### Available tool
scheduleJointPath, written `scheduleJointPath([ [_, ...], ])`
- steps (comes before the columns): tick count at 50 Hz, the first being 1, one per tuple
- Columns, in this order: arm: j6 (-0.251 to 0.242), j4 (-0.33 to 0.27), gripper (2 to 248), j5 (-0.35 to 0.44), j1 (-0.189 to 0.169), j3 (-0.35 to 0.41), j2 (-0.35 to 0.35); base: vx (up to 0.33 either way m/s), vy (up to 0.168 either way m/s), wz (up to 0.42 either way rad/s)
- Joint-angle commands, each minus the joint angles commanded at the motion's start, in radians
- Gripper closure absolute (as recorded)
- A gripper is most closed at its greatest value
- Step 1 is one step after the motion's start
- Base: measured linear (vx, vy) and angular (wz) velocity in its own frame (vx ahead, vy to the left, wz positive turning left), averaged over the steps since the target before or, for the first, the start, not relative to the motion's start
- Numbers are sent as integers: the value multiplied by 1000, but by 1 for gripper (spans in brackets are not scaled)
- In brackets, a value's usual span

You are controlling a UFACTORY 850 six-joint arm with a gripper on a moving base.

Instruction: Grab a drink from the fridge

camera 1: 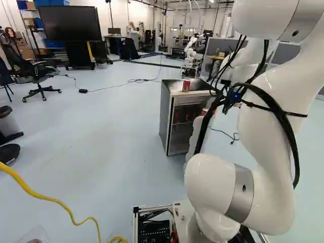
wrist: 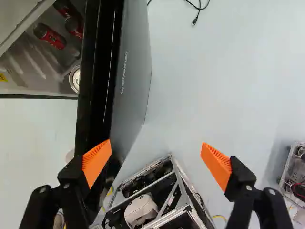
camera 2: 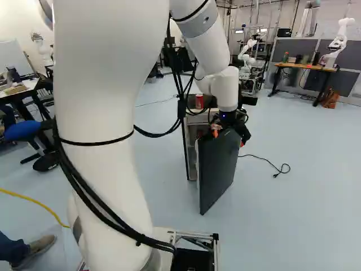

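Observation:
My gripper (camera 2: 232, 127) is at the top of the fridge's dark door (camera 2: 219, 169), which stands swung out. In the wrist view the gripper (wrist: 156, 150) is wide open. One orange pad (wrist: 96, 162) overlaps the door's edge; the other (wrist: 217, 167) is on the outer side, over floor. Whether the first touches the door I cannot tell. Behind the door, the fridge (camera 1: 166, 119) shows its open interior with several red cans (wrist: 49, 36). Beside them is a round silver can end (wrist: 75, 78). Another red can (camera 1: 186, 86) stands on the fridge's top.
A black cable (camera 2: 265, 164) lies on the floor beyond the door. My base's metal frame (wrist: 178, 198) shows below the gripper. A yellow cable (camera 1: 50, 200) runs across the floor near the base. Another robot (camera 2: 338, 39) stands by a far table (camera 2: 304, 67).

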Motion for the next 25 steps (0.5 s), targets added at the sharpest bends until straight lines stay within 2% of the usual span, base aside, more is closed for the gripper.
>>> scheduleJointPath([
  [25,0,0,3,0,58,22,18,0,0,0],
])
